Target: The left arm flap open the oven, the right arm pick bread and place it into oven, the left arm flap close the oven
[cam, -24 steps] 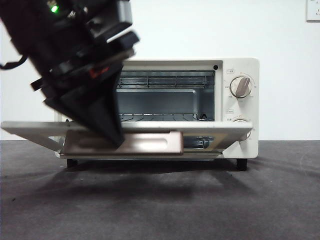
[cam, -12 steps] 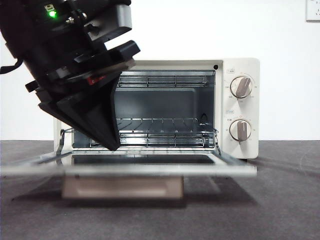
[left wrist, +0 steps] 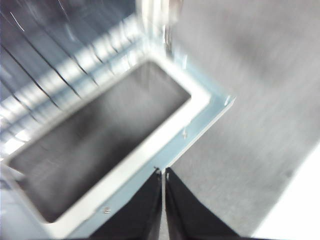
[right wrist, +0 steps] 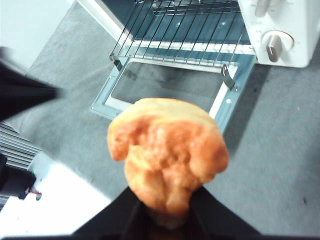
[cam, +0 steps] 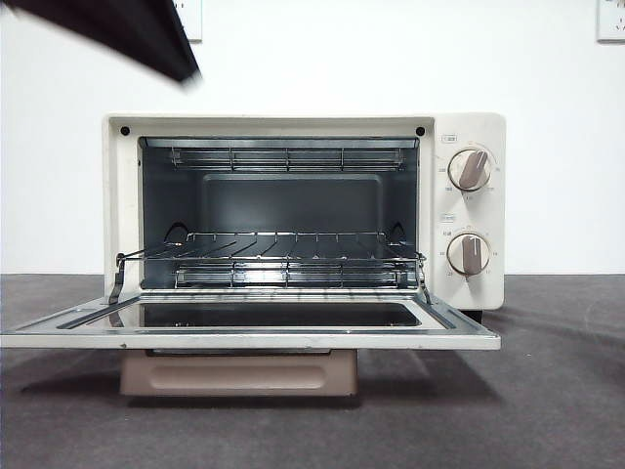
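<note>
The cream-white oven [cam: 469, 132] stands open, its glass door [cam: 244, 327] lying flat with the beige handle [cam: 239, 373] hanging under the front edge. The wire rack [cam: 283, 256] inside holds nothing. My left gripper [left wrist: 164, 174] hovers above a corner of the door [left wrist: 200, 107], jaws shut and holding nothing; in the front view it is only a dark tip [cam: 146, 34] at the top left. My right gripper [right wrist: 167, 216] is shut on the golden-orange bread [right wrist: 167, 150], held high in front of the oven [right wrist: 285, 35] and to the right of the open door [right wrist: 170, 85].
Dark grey tabletop [cam: 508, 410] stretches in front of and beside the oven. Two beige dials [cam: 471, 210] sit on the oven's right panel. A white wall lies behind. The left arm shows as a dark blur [right wrist: 25, 95] at the right wrist view's edge.
The door has dropped from half open to lying flat. The left arm has let go and risen up and away to the top left corner.
</note>
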Action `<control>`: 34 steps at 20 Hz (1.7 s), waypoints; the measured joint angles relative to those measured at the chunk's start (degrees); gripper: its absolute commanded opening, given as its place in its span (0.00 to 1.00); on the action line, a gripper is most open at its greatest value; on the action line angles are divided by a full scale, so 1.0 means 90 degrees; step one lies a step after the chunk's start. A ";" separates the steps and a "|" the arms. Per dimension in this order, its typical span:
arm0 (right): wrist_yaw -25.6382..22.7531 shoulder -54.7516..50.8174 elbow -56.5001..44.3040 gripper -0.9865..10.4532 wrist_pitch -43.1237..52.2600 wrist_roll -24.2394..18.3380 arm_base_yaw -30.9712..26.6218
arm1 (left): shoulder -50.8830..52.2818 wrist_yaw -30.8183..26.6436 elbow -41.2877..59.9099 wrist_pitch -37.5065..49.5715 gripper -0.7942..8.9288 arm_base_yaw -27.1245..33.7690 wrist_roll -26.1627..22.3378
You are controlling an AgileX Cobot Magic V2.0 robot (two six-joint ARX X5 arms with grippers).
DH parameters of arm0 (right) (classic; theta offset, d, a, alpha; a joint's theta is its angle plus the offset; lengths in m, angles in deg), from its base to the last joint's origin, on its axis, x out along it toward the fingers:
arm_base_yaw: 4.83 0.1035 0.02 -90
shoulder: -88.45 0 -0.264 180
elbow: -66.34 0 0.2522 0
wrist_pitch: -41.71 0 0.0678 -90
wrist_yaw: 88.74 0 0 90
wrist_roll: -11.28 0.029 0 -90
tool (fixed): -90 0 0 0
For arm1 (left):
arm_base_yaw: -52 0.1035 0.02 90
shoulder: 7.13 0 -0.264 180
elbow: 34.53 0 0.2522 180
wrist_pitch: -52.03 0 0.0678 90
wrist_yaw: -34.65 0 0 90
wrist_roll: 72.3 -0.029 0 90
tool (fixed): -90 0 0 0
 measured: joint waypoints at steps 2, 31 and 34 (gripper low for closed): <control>0.0058 0.0469 0.0000 0.13 0.0466 0.0114 0.0206 | 0.0542 -0.0386 -0.0153 -0.0423 0.10 0.0000 0.0068; -0.3512 0.6190 0.1214 0.13 0.5396 0.2203 0.2611 | 0.2958 -0.1195 -0.0240 -0.1744 0.10 0.0000 0.0748; -0.3735 0.6305 0.1353 0.13 0.5396 0.2215 0.2475 | 0.2958 -0.1195 -0.0240 -0.1955 0.10 0.0000 0.0799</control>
